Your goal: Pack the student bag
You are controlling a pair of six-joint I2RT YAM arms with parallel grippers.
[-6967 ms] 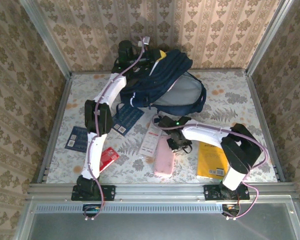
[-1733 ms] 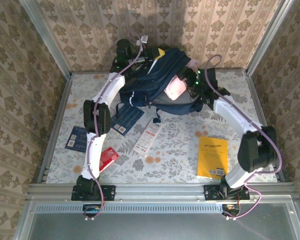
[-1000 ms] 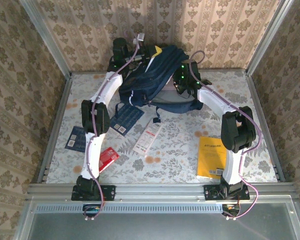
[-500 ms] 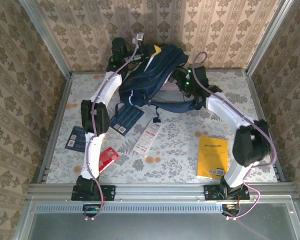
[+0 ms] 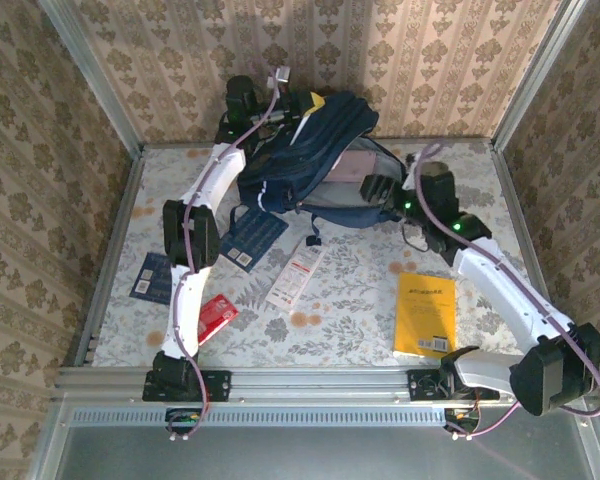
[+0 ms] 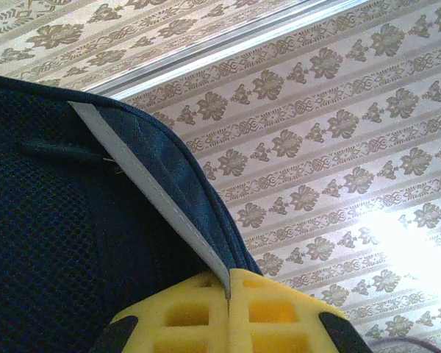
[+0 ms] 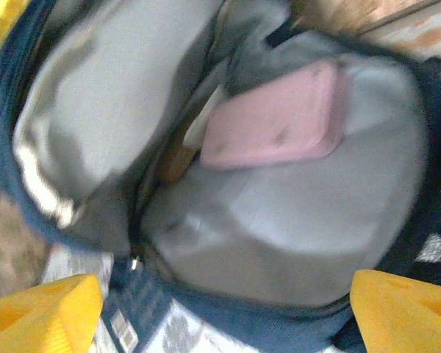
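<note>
The student bag [image 5: 305, 150], dark navy with a grey lining, lies open at the back of the table. My left gripper [image 5: 302, 104] is shut on its top edge and holds it up. In the left wrist view the yellow fingertips [image 6: 228, 294] pinch the navy fabric with its white stripe [image 6: 154, 198]. A pink case [image 7: 275, 118] lies inside the bag's grey main compartment [image 7: 309, 220]. My right gripper [image 5: 377, 189] hovers just outside the bag's mouth, open and empty, its yellow fingers [image 7: 37, 309] spread wide.
On the table lie a yellow book [image 5: 425, 313] at the right, a white packet [image 5: 293, 275] in the middle, a blue booklet [image 5: 252, 237], a blue card [image 5: 154, 277] and a red item [image 5: 212, 318] at the left. Patterned walls close in three sides.
The right gripper carried the pink case from the table into the bag, let it go, and has drawn back to the right. The left gripper still holds the bag's edge.
</note>
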